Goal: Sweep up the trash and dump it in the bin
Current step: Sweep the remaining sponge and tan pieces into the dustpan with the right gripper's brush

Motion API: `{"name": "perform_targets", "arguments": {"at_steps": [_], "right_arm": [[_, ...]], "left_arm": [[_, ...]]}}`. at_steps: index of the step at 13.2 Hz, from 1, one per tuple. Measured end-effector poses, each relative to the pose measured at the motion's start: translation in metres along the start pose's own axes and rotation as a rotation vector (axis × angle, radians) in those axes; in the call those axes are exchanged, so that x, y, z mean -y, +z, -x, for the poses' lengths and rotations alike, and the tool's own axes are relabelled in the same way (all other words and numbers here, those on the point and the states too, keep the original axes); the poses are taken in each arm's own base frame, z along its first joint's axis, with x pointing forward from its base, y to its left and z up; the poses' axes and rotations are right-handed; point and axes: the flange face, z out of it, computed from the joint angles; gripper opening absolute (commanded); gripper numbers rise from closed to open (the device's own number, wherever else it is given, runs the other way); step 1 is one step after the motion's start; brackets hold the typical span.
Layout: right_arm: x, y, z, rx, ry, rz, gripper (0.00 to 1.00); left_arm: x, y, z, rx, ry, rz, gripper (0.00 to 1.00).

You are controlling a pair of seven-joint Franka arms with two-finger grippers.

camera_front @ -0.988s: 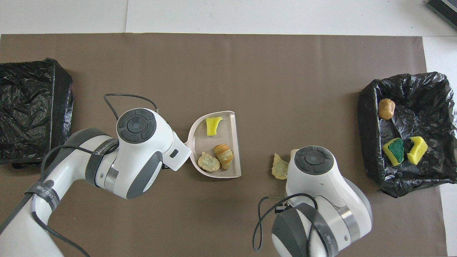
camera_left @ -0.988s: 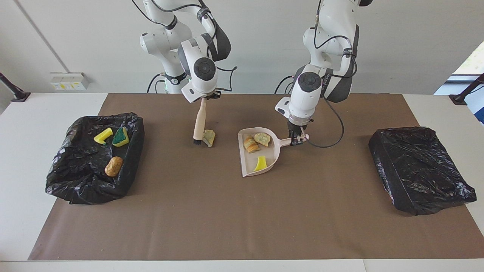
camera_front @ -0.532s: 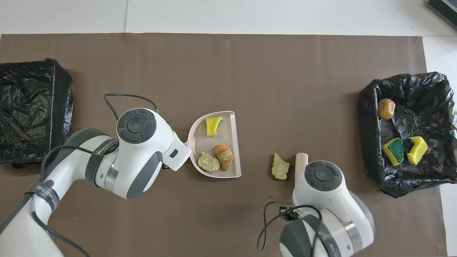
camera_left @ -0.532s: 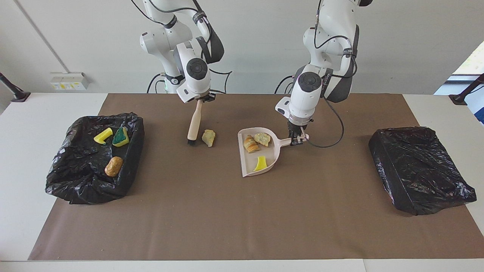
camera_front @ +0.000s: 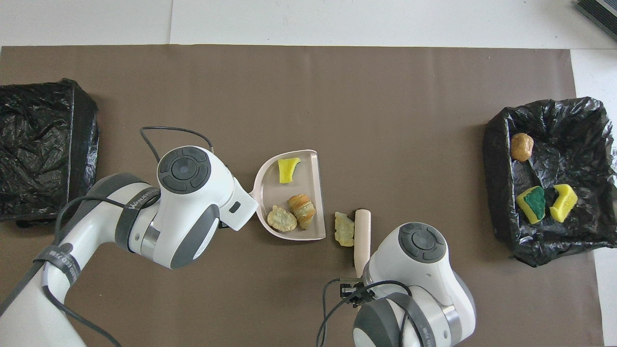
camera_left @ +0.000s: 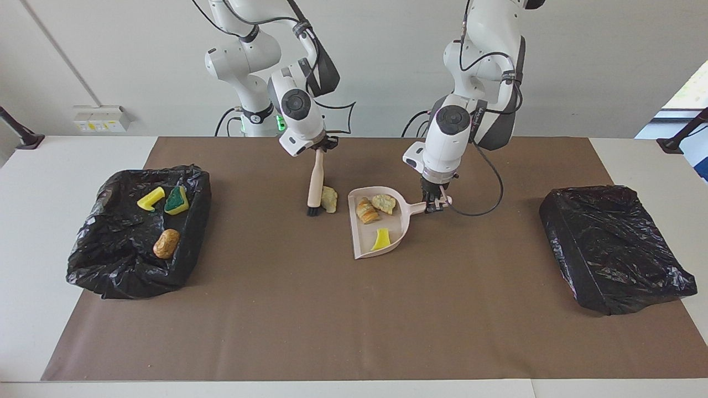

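Note:
My right gripper (camera_left: 321, 147) is shut on the handle of the beige brush (camera_left: 315, 179), which lies nearly level with its dark bristles on the mat. A pale yellow-green scrap of trash (camera_left: 329, 199) lies against the brush, just outside the mouth of the beige dustpan (camera_left: 362, 246). The pan holds a bread-like lump (camera_left: 365, 210), a pale chunk (camera_left: 384, 203) and a yellow sponge piece (camera_left: 380, 239). My left gripper (camera_left: 435, 203) is shut on the dustpan's handle. In the overhead view the brush (camera_front: 362, 233) and loose scrap (camera_front: 344, 229) sit beside the pan (camera_front: 315, 161).
An open black-lined bin (camera_left: 105, 265) at the right arm's end of the table holds three pieces of trash. A second black-bagged bin (camera_left: 614, 246) sits at the left arm's end. A brown mat (camera_left: 354, 320) covers the table.
My right gripper has swept the brush toward the dustpan, pushing the loose scrap along the mat to the pan's mouth. The left gripper and the dustpan have stayed still.

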Motion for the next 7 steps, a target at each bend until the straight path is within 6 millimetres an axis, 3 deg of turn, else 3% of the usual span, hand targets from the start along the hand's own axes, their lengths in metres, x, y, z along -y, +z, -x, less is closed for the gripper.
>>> {"name": "perform_targets", "arguments": {"at_steps": [4,7], "right_arm": [[0.048,0.004,0.001,-0.021,-0.015,-0.177,0.00],[0.079,-0.018,-0.010,-0.022,-0.024,-0.241,0.00]], "left_arm": [[0.001,0.000,0.001,-0.001,-0.002,-0.001,0.00],[0.000,0.001,0.002,-0.001,-0.003,-0.003,0.00]]}}
